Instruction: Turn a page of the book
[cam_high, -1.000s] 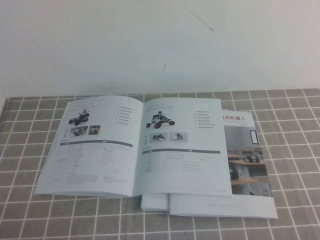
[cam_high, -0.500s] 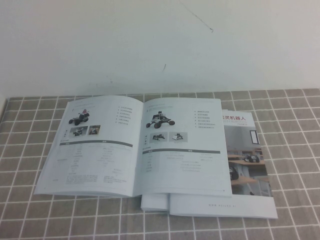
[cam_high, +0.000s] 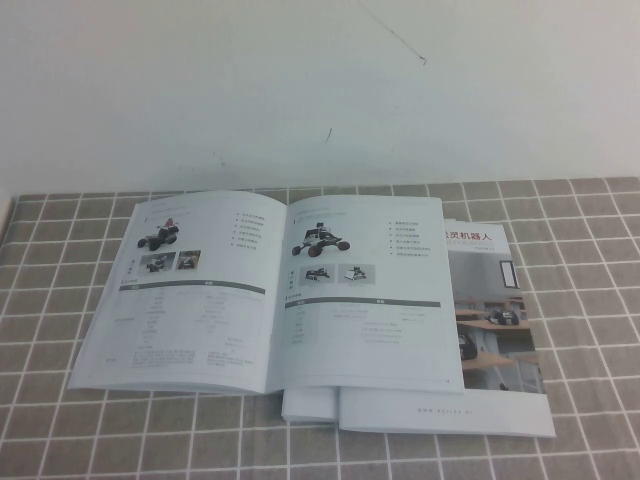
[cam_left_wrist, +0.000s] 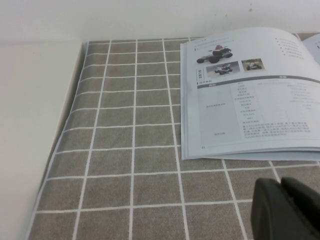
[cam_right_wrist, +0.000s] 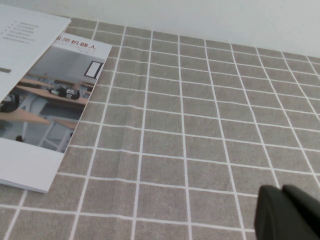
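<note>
My book (cam_high: 270, 290) lies open and flat on the tabletop (cam_high: 600, 300), partly on top of another booklet (cam_high: 495, 330). The page (cam_high: 365, 290) I must turn is the right one, with the wheeled-robot picture. It lies flat, so I think I should lift it by its outer edge. My right claw (cam_right_wrist: 282, 212) is closed tight, holding nothing, high over the bare cloth well off to the right of both. My left claw (cam_left_wrist: 282, 207) waits near the book's left corner, closed too, I think.
</note>
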